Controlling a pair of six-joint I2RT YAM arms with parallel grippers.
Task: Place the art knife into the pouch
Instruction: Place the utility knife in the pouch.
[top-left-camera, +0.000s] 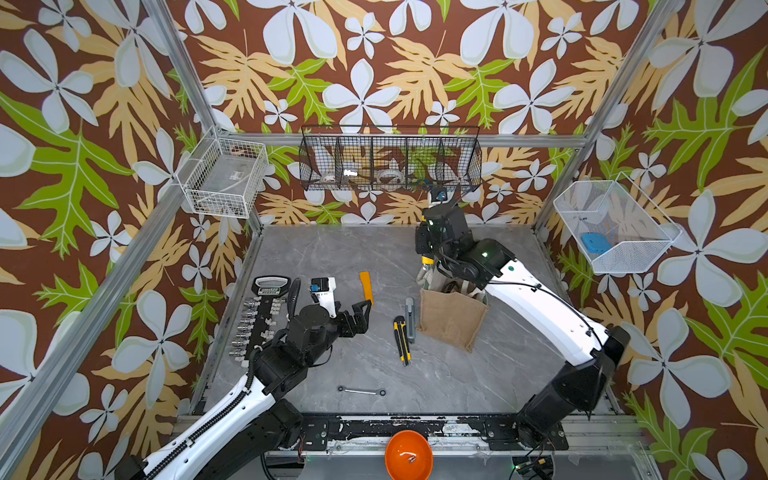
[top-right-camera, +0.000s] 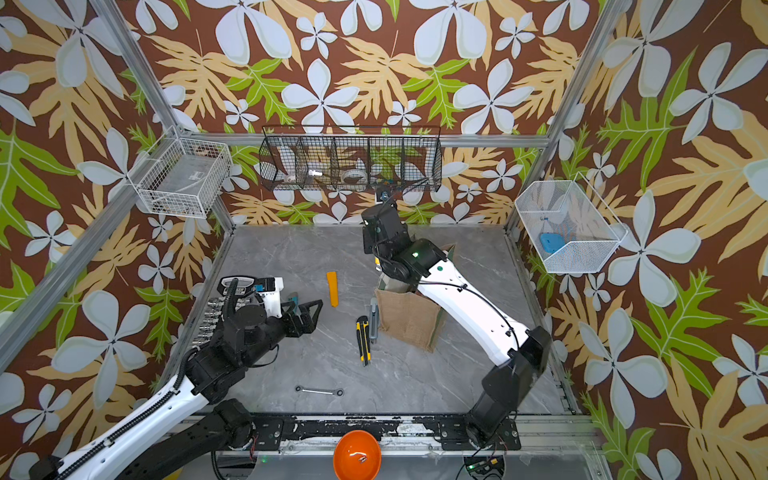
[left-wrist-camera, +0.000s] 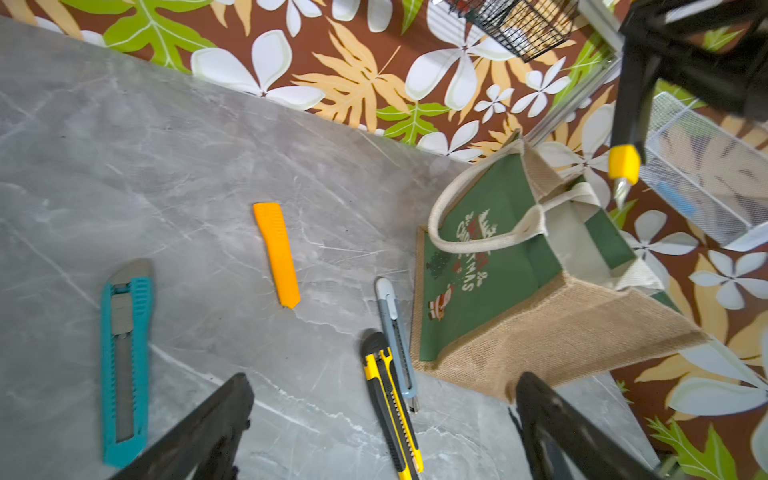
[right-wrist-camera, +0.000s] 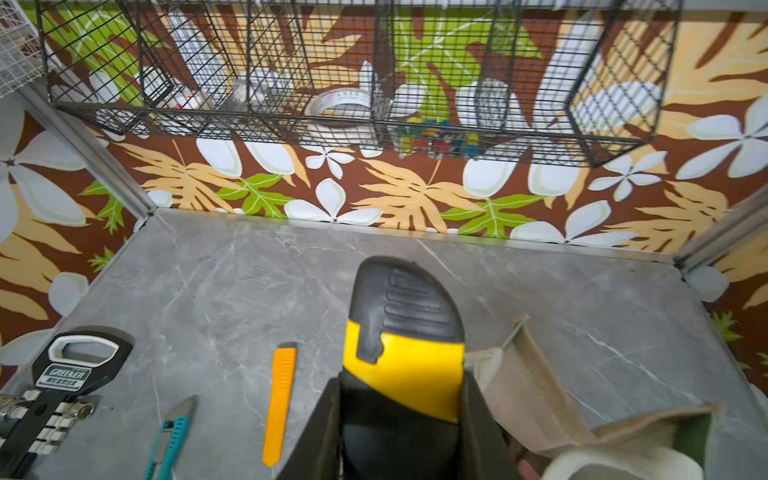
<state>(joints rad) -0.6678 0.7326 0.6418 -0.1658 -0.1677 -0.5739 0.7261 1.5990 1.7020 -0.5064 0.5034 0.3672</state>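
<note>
Got the table (top-left-camera: 332, 249) with the pouch (top-left-camera: 451, 320) upright right of centre, mouth up. Got the right gripper (right-wrist-camera: 399, 419) pinched partway shut on the yellow-black knife (right-wrist-camera: 405, 332), tip down, just above the mouth's far-left corner, not inside yet. Seeing the left gripper (top-left-camera: 360, 318) spread wide, empty, off to the left. Looks like the drop-in step: probably needs nudging over the opening, lowering, then letting go.

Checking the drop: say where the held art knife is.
In the left wrist view, the art knife hangs in the right gripper just above the open top of the pouch, on the right side of the table.
</note>
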